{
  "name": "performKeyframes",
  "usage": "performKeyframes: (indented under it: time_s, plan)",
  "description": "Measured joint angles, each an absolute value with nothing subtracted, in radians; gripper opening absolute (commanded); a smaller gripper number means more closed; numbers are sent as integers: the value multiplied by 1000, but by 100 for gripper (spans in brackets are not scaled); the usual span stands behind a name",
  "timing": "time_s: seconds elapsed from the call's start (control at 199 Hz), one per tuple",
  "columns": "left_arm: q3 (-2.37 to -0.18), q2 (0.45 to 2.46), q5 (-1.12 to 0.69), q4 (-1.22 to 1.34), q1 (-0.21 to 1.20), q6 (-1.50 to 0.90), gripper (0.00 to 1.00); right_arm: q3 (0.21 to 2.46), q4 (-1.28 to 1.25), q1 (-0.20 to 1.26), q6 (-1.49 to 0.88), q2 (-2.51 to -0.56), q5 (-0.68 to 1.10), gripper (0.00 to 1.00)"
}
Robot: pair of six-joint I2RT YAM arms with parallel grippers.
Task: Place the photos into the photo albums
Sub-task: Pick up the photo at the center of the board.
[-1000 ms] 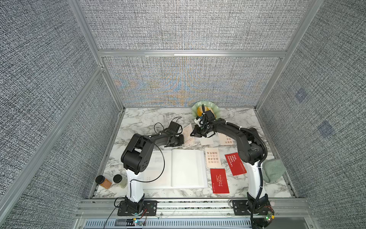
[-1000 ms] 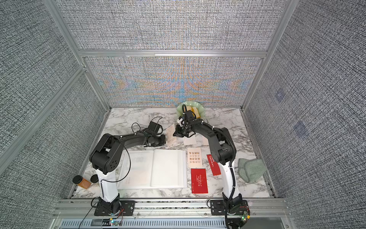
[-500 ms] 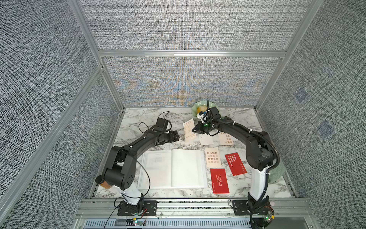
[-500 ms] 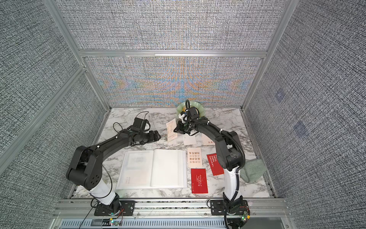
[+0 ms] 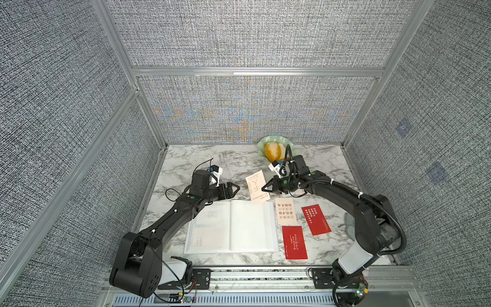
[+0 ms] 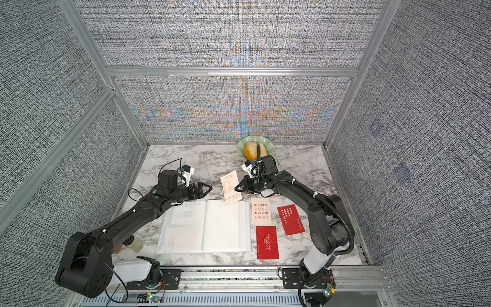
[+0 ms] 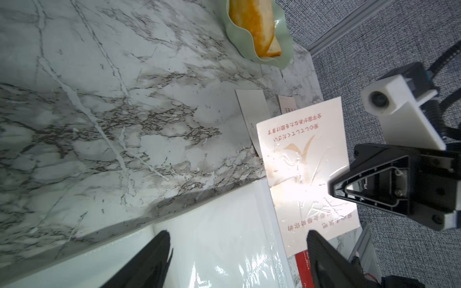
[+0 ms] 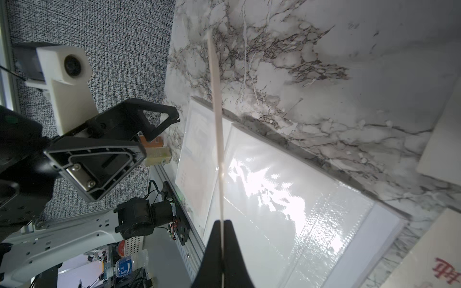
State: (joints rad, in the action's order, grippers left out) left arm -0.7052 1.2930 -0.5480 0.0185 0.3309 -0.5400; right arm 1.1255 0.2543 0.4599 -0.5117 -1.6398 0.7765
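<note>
The right gripper (image 5: 263,189) is pinched shut on one cream photo (image 5: 256,187), up in the air. Its long side points at the open photo album (image 5: 252,228) just below (nearer the robot). The left gripper (image 5: 237,188) hangs beside it, wide open and empty.

A yellow-orange piece of food (image 5: 273,152) is held in a pale green wavy dish (image 5: 259,147) at the marble tabletop's (image 5: 180,159) far edge.
</note>
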Motion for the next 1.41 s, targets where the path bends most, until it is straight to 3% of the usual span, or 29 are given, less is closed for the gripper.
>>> performKeyframes:
  time_s: [0.322, 0.629, 0.856, 1.133, 1.284, 1.41]
  plan:
    - [-605, 1327, -746, 216, 324, -611, 83, 964, 126, 524, -543, -1565, 876, 0]
    - [-598, 1376, -837, 301, 324, -642, 72, 951, 22, 569, -573, -1607, 958, 0]
    - [-604, 1391, -864, 323, 324, -649, 50, 956, -20, 575, -590, -1651, 1006, 0]
    - [-617, 1409, -887, 326, 324, -654, 32, 956, -49, 571, -599, -1691, 1034, 0]
    - [-627, 1417, -890, 318, 324, -653, 0, 962, -56, 563, -598, -1698, 1048, 0]
    - [-639, 1420, -892, 318, 325, -646, 0, 968, -54, 551, -597, -1697, 1055, 0]
